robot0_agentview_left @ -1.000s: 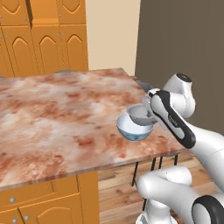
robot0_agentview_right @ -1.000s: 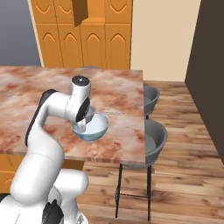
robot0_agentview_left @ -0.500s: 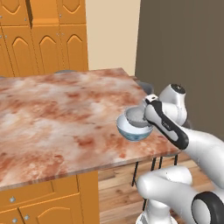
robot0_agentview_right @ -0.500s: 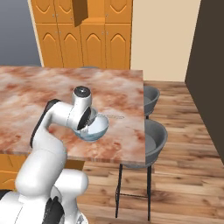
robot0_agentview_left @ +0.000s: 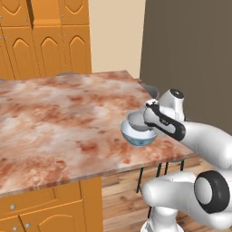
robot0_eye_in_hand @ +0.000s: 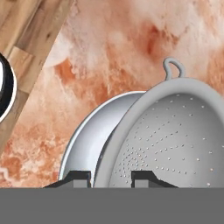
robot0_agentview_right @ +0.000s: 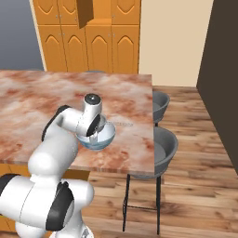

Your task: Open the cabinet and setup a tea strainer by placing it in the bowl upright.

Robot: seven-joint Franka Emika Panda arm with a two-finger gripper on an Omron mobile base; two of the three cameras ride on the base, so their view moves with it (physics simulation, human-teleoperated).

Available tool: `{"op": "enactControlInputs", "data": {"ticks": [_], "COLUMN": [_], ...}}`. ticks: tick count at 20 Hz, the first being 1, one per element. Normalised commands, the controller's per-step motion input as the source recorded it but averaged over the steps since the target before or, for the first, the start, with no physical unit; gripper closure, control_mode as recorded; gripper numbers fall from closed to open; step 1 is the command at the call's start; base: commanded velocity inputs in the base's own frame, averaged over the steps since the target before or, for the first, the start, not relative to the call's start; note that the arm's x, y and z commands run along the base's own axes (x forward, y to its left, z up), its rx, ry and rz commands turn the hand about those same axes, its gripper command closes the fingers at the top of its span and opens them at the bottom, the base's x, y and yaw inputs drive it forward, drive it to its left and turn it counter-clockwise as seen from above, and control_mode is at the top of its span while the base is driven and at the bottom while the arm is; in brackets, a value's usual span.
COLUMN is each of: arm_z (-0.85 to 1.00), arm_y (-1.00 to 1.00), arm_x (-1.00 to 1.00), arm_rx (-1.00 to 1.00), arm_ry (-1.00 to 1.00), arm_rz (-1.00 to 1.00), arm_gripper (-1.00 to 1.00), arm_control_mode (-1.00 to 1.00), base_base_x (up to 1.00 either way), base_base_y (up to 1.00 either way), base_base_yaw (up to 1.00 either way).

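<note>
Gripper [robot0_eye_in_hand: 111, 177] pinching the strainer [robot0_eye_in_hand: 175, 140] rim, strainer tilted just ahead over the bowl [robot0_agentview_left: 138, 134] near the bench [robot0_agentview_left: 59, 118] edge; premature release could leave it lopsided, not upright.

A marble-topped counter [robot0_agentview_right: 42, 93] fronts cream walls [robot0_agentview_right: 172, 42], wooden floor [robot0_agentview_right: 200, 186] and two grey stools [robot0_agentview_right: 163, 144].
</note>
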Motion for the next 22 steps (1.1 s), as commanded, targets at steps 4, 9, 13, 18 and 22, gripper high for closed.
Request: {"op": "enactControlInputs", "data": {"ticks": [4, 9, 13, 18, 22], "arm_z": [-0.32, -0.28, -0.16, -0.16, -0.06], "arm_y": [-0.05, 0.0, 0.0, 0.0, 0.0], "arm_x": [0.11, 0.06, 0.08, 0.19, 0.2], "arm_rx": [0.0, 0.0, -0.02, -0.03, -0.02], "arm_ry": [0.01, 0.0, 0.08, 0.15, 0.11], "arm_rz": [0.0, 0.0, 0.0, 0.0, 0.0], "arm_gripper": [1.0, 1.0, 1.0, 1.0, 1.0], "arm_control_mode": [-1.0, -1.0, -1.0, -1.0, -1.0], "base_base_x": [0.0, 0.0, 0.0, 0.0, 0.0], "base_base_y": [0.0, 0.0, 0.0, 0.0, 0.0], "base_base_yaw": [0.0, 0.0, 0.0, 0.0, 0.0]}}
